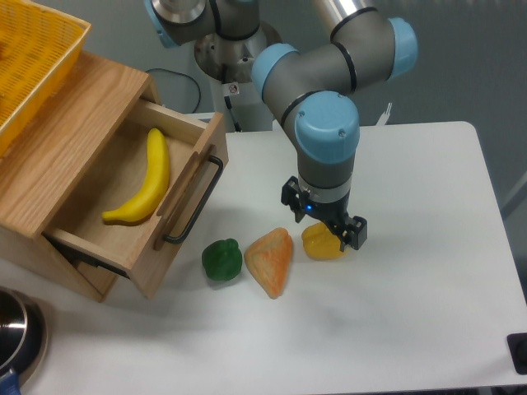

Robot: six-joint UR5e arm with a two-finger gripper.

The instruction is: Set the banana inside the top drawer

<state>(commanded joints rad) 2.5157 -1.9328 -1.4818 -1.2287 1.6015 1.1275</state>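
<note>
A banana (145,183) lies inside the pulled-out top drawer (132,216) of a wooden cabinet (58,148), its black bar handle (195,203) facing the white table (412,271). A yellow mesh basket (33,58) sits on top of the cabinet. Away from the drawer front, the arm's gripper (325,230) hangs low directly over a yellow bell pepper (321,243); its fingers are apart. An orange wedge (272,261) and a green pepper (221,259) rest between that pepper and the drawer.

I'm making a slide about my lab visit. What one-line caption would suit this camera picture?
Banana lies in the open top drawer while the gripper hangs over a yellow pepper.
</note>
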